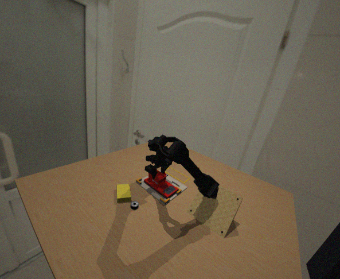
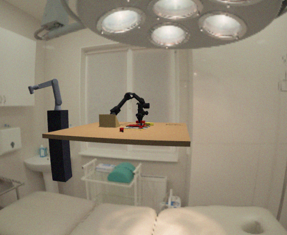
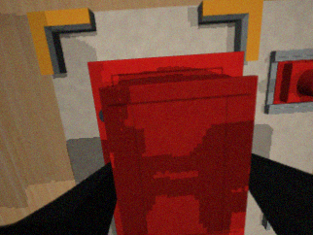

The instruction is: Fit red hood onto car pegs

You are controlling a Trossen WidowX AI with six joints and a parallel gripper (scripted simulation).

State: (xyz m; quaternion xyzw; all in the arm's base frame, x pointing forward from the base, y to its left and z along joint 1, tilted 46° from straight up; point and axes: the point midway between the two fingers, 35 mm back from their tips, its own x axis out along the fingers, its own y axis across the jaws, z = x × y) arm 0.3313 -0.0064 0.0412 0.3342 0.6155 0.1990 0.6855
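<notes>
My gripper (image 1: 155, 173) is shut on the red hood (image 1: 159, 177) and holds it low over the red car chassis (image 1: 161, 185), which sits in its white jig with orange corner marks (image 1: 161, 189). In the wrist view the hood (image 3: 182, 155) fills the middle between my two black fingers and covers most of the chassis deck (image 3: 165, 65); the pegs and the engine are hidden under it. I cannot tell whether the hood touches the deck. In the exterior view the gripper (image 2: 140, 118) stands just above the car (image 2: 137, 124).
A yellow block (image 1: 123, 192) and a small dark wheel (image 1: 134, 205) lie left of the jig. A cork board (image 1: 221, 210) holds the arm's base on the right. A yellow outlined rectangle (image 1: 177, 174) lies behind the jig. A small red part in a grey holder (image 3: 292, 83) sits right of the chassis.
</notes>
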